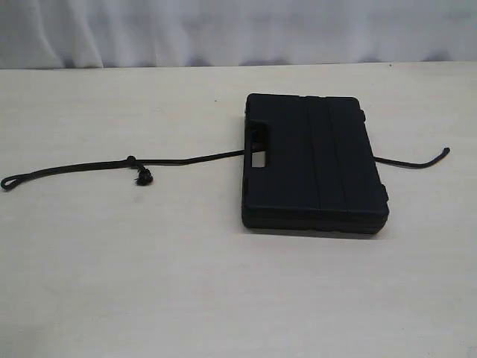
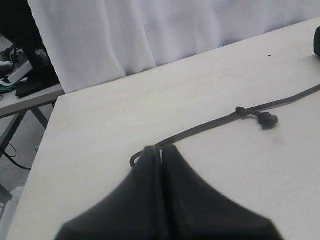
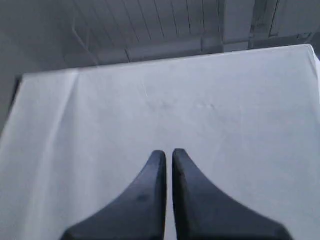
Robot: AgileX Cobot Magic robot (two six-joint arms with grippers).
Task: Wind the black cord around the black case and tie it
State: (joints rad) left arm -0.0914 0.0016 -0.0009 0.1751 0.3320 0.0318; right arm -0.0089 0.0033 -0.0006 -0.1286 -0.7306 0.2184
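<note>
The left end effector (image 2: 160,149) is closed, its two fingers pressed together. The looped end of the cord (image 2: 210,126) lies on the bench (image 2: 100,125) just in front of its tips; I cannot tell if they touch. From there the cord runs away from this end effector, past a frayed knot (image 2: 268,120), reaches the case (image 1: 313,160) at the handle slot and shows again at the case's far side. The case lies flat. The right end effector (image 3: 169,152) is closed too, above the bench
</note>
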